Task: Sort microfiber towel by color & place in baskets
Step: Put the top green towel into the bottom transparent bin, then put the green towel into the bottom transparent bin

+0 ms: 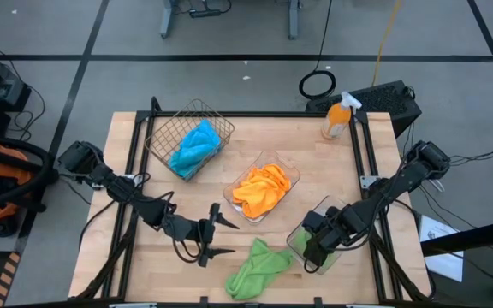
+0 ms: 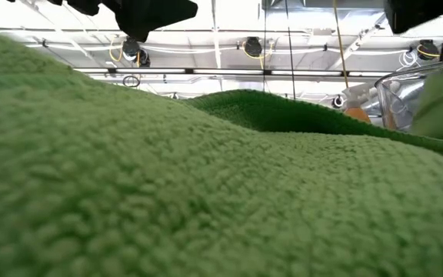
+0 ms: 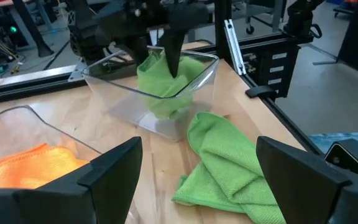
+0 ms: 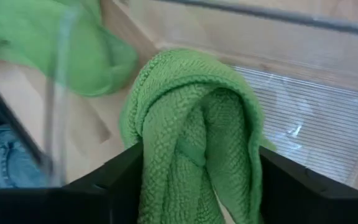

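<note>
Wooden surface (image 1: 255, 133), dark frame rails along edges; grey floor beyond, cables on it.
Wire-mesh basket (image 1: 163, 137), far left: blue towel (image 1: 194, 146) inside.
Middle clear tray (image 1: 288, 165): orange towels (image 1: 261, 189) inside.
Near-right clear tray (image 3: 197, 81): right end effector (image 4: 194, 180) inside, opening around green towel (image 4: 194, 124).
Second green towel (image 1: 257, 268) loose on surface at near edge, long axis diagonal, pointing toward near-right tray.
Left end effector (image 1: 214, 238) spread wide, empty, just beside loose towel.
Orange spray bottle (image 1: 336, 117) at far right corner.
</note>
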